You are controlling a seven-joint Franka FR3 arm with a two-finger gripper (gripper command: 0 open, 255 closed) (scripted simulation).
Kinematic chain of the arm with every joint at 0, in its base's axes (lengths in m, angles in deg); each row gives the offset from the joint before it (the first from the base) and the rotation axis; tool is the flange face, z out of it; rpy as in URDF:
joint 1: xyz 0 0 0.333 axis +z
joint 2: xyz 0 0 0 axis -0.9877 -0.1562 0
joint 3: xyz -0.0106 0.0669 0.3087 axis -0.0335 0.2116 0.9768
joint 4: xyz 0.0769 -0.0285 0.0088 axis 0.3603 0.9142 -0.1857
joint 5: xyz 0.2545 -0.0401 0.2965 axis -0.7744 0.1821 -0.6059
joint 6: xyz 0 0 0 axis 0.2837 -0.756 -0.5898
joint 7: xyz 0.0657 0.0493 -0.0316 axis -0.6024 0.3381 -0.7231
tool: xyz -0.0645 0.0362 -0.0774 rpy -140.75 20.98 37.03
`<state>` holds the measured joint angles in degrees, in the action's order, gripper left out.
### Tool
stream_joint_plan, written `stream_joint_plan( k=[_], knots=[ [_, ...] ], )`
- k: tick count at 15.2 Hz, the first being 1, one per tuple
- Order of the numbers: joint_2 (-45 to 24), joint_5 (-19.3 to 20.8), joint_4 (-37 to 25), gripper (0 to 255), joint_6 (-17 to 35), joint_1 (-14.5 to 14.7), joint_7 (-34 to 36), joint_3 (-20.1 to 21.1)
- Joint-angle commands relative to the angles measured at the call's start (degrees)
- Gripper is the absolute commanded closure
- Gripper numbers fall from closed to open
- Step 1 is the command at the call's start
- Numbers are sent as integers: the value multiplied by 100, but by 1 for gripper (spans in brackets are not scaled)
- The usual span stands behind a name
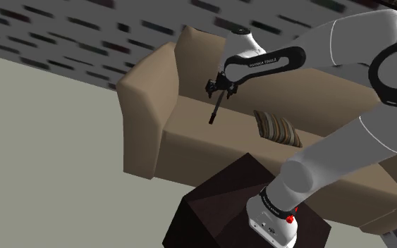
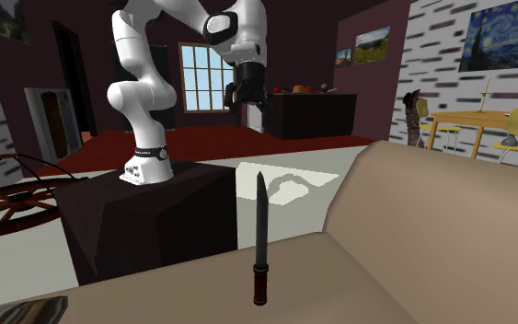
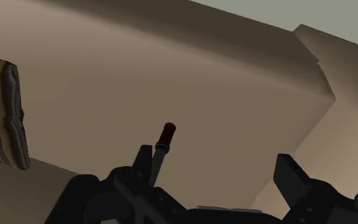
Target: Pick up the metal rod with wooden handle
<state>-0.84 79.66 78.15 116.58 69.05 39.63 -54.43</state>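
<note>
The slim dark metal rod with a reddish-brown handle stands steeply on the seat of the beige sofa, handle end down. It shows just above the middle of the shoulder view and low in the centre of the second exterior view. What props it up I cannot tell. The all-black two-finger gripper hangs right over its upper end with the jaws apart. In the wrist view the shaft runs close beside one finger, off to one side of the gap, and nothing clasps it. A striped brown cushion lies on the seat toward the right of the shoulder view, well apart from the rod.

The step in hand looks to be closing on the rod. To do it well, the gripper should shift sideways until the shaft sits midway between the jaws. It should then go lower along the rod to take a fair length of metal, not the bare tip. Closing as things stand would likely knock the rod over. Close gently, then lift straight up.
</note>
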Motion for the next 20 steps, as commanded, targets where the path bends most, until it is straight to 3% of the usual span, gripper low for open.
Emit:
stream_joint_plan(
  k=[1, 11, 20],
  knots=[
    [-424, 264, -109, 0, 304, -143, 373, -14],
    [-2466, 1475, -1236, 0, 1049, -419, 2197, -380],
    [-4217, 1882, -2674, 0, 1312, -453, 3300, -960]
  ],
)
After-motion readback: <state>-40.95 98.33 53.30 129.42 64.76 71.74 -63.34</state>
